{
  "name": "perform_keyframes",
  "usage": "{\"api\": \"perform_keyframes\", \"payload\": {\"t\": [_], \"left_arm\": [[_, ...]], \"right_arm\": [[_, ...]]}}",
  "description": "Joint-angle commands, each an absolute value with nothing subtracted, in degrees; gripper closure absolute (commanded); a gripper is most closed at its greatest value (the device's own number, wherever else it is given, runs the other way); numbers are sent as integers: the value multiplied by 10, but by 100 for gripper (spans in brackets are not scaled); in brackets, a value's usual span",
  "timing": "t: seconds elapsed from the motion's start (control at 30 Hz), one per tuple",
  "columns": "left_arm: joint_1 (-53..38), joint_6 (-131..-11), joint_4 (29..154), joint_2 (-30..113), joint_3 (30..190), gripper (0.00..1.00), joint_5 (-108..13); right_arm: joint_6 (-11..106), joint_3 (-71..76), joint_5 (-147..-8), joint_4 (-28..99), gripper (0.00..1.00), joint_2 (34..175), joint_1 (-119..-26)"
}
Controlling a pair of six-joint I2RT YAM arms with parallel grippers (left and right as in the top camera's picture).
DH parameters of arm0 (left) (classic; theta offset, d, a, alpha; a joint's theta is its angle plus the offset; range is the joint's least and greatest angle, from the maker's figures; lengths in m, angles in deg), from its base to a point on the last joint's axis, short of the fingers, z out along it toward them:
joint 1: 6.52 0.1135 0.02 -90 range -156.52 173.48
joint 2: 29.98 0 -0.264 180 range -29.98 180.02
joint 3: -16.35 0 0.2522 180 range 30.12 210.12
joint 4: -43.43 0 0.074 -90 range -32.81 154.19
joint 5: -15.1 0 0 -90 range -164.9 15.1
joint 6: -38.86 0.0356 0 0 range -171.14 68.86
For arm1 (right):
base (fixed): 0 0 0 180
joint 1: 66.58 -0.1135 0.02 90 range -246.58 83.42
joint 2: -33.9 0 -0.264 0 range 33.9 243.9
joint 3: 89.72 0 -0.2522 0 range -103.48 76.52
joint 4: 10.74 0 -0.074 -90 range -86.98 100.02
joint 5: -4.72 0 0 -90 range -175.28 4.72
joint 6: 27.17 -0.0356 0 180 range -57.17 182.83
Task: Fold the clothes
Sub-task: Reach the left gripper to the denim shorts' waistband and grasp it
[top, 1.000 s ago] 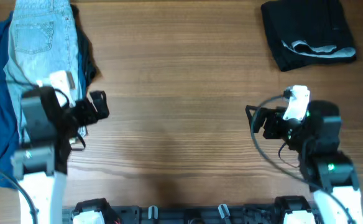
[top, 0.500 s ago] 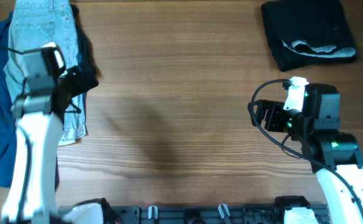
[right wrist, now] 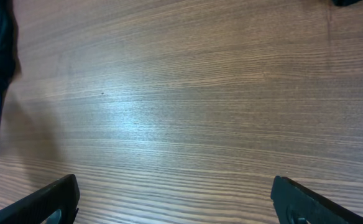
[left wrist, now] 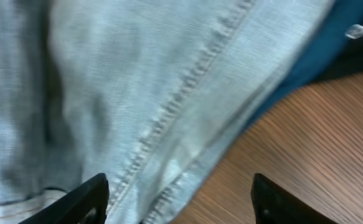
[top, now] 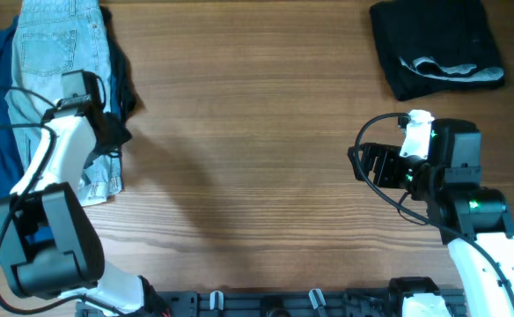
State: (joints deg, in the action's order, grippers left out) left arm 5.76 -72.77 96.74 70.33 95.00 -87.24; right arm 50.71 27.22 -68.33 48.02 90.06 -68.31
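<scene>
The jeans point(top: 59, 53) run off the top edge at eleven o'clock, the black garment point(top: 433, 48) at one o'clock; the left wrist view is blurred.

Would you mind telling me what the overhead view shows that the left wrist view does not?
Only the overhead view shows the folded black garment at the table's far right and the right hand over bare wood. Only the left wrist view shows, up close, the stitched seam of the light-blue jeans, with the open left hand straddling the denim's edge. Both views show the jeans, the dark blue garment at their edge, and the wooden table.
</scene>
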Motion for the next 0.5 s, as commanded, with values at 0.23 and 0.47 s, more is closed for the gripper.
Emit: {"api": "perform_keyframes", "payload": {"t": [0.23,0.47], "left_arm": [[82,-746,1002,746,948,24,-878],[82,-741,1028,776,948,32,-870]], "right_arm": [[502,260,-672,486,0,927,-686],[502,260,-672,487,0,927,-686]]}}
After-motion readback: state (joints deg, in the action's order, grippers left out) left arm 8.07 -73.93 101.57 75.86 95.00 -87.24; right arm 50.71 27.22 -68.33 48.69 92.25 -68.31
